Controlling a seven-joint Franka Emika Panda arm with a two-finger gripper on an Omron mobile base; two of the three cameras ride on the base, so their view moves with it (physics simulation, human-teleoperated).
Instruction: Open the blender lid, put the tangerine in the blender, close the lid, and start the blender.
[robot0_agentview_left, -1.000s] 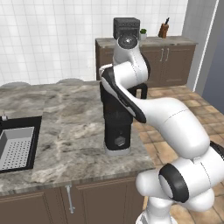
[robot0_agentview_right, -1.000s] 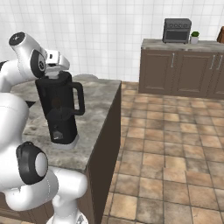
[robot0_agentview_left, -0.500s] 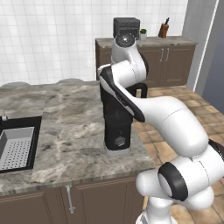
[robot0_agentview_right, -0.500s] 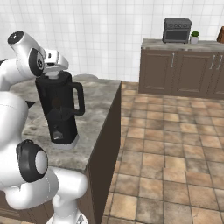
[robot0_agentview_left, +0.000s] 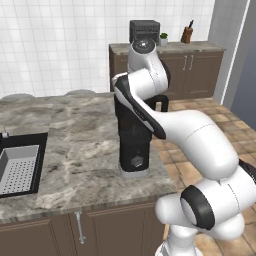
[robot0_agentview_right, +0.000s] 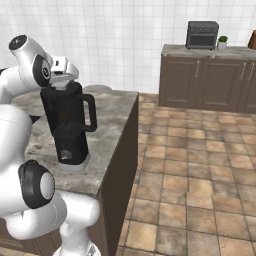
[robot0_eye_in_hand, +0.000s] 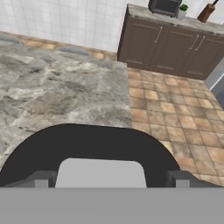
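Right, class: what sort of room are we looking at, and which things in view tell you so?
A rendered kitchen, most likely: a stone counter with a sink, a blender standing on it, and brown cabinets against a tiled wall.

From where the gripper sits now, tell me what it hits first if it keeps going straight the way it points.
The blender lid: the gripper points down at its light grey cap, with a fingertip on each side. The remaining gap is hard to judge.
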